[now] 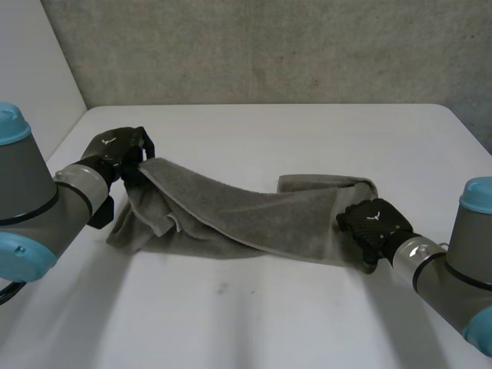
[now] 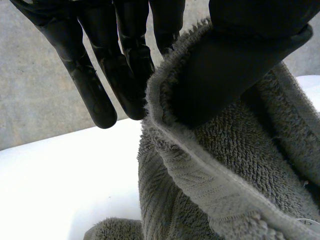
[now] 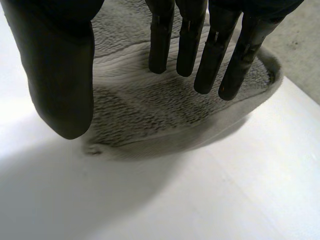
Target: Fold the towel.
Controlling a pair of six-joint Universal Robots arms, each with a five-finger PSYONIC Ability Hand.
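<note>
Left hand (image 1: 117,151) pinching one end of the towel (image 1: 254,219), right hand (image 1: 371,224) spread over the other end

Thumb clamps the hemmed edge against the fingers, so that end sits lifted off the desk (image 1: 254,307) while the rest sags in a crumpled strip across the middle. Right hand's fingers are straight, thumb wide, gripping nothing. My guess is it's lining up a grab so both ends can be carried together.

Setting: bare robot test lab. Evidence: plain white tabletop (image 1: 261,315); rough grey concrete wall (image 1: 269,46) beyond the left hand (image 1: 119,150); blank white panel (image 1: 31,61) beside it.
</note>
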